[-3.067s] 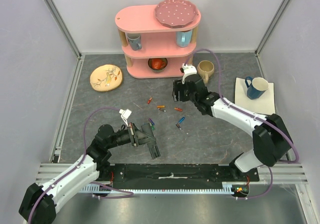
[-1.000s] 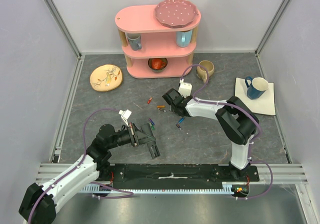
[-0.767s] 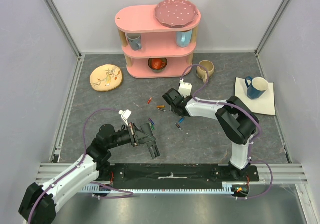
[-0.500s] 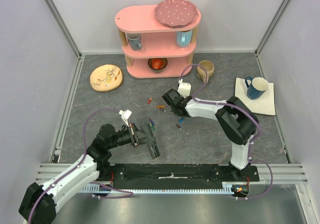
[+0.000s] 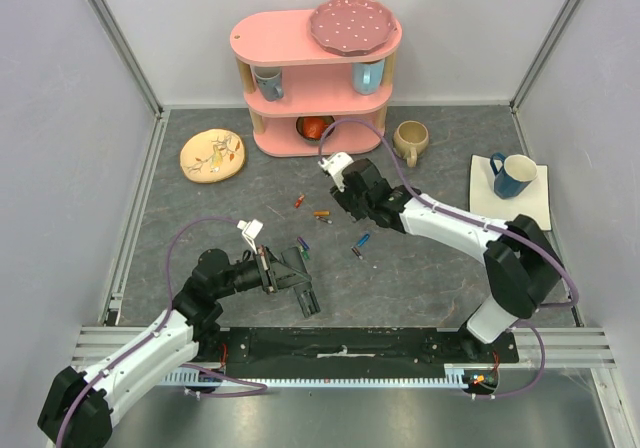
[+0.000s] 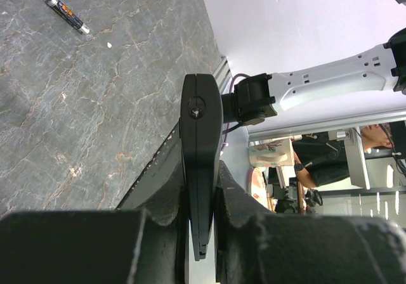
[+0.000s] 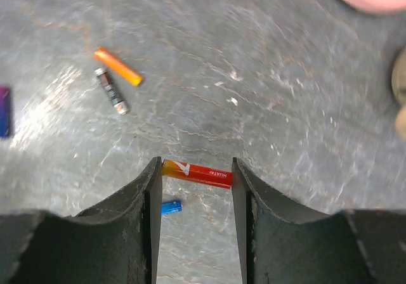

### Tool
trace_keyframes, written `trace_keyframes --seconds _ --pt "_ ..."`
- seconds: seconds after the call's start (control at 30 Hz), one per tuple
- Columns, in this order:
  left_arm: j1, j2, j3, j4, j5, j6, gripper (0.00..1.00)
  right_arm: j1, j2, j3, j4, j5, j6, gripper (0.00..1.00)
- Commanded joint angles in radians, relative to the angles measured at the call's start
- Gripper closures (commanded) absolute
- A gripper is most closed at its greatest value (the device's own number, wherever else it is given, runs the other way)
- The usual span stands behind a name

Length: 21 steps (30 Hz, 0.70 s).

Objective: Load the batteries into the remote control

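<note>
Plate (image 5: 212, 155): toward the far left corner of the worktop (image 5: 430, 288). Left gripper (image 5: 280, 271): low over the near left part, closed to a narrow gap and clamped on the remote (image 5: 303, 288), whose free end points toward the near edge. In the wrist view the remote (image 6: 201, 125) stands edge-on between the two fingers (image 6: 166, 198). A green and a purple battery (image 5: 303, 249) sit at the remote's far end (whether on it or just beside it cannot be told). Loose batteries about the middle of the worktop: a red one (image 5: 298, 201), an orange battery (image 5: 320, 213), a blue battery (image 5: 362, 239) and a dark one (image 5: 356, 253). Right gripper (image 5: 350, 205): over the middle, jaws partly closed on a red battery (image 7: 196, 173), which spans the gap end to end between the fingertips (image 7: 151, 189). Its wrist view also shows the blue battery (image 7: 170, 207) lying on the surface near the fingers and the orange battery (image 7: 118, 66) farther off. Shelf (image 5: 300, 33): at the middle of the far edge. Tan mug (image 5: 410, 140): just right of the shelf. Blue mug (image 5: 513, 175): on a napkin (image 5: 535, 208) by the right edge.
</note>
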Motion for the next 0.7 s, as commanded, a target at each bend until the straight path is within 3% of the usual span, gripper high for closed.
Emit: trace_keyframes --seconds 0.0,0.23,0.53,0.63,0.67 --pt "0.003 0.0 -0.001 0.027 -0.01 0.035 0.98 0.0 -0.048 -0.045 0.021 -0.253 -0.435 1.0" --pt "0.003 -0.02 -0.004 0.018 -0.009 0.039 0.98 -0.001 0.115 0.002 -0.018 -0.283 -0.528 1.0" --pt "0.002 -0.069 0.005 -0.039 -0.021 0.055 0.98 -0.015 0.196 0.018 0.002 -0.378 -0.499 1.0" --pt "0.003 -0.074 0.01 -0.052 -0.021 0.059 0.98 -0.02 0.211 0.018 -0.001 -0.401 -0.493 0.94" --pt "0.003 -0.072 0.011 -0.055 -0.024 0.062 0.98 -0.02 0.216 0.016 -0.006 -0.404 -0.491 0.87"
